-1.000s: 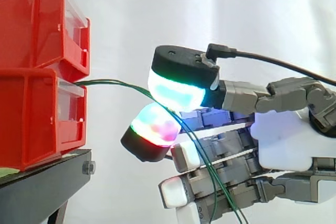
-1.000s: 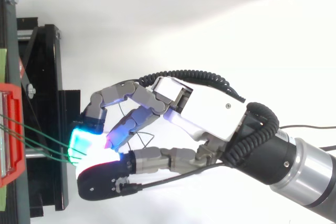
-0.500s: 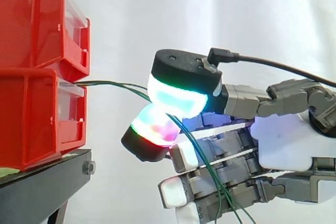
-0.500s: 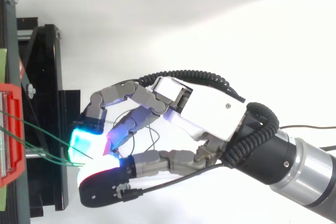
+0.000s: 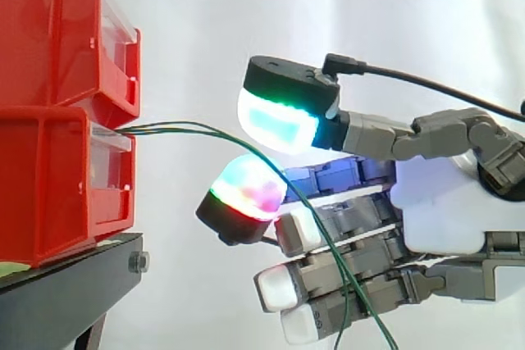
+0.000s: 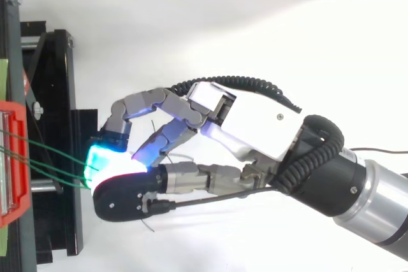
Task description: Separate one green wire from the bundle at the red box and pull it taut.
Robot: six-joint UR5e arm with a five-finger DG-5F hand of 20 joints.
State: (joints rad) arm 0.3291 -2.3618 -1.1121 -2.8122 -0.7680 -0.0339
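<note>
Three thin green wires (image 5: 197, 129) come out of the lower red box (image 5: 57, 178) and arc right and downward across my hand (image 5: 443, 211). They pass through the narrow space between the thumb pad (image 5: 279, 125) above and a glowing fingertip (image 5: 246, 190) below, which pinch close together on them. The other fingers curl underneath. The wires hang slack and run off the bottom edge. From above, the wires (image 6: 51, 157) reach from the box (image 6: 13, 164) to the cyan pad under the thumb of the hand (image 6: 255, 125).
A second red bin (image 5: 49, 30) is stacked on the lower one. Both rest on a black stand (image 5: 66, 293) at the left, whose frame (image 6: 57, 93) lies close to my fingertips. A white curtain is behind.
The hand has shifted slightly right, away from the box. The thumb has lifted a little off the lower fingertip. The wires keep their slack arc.
</note>
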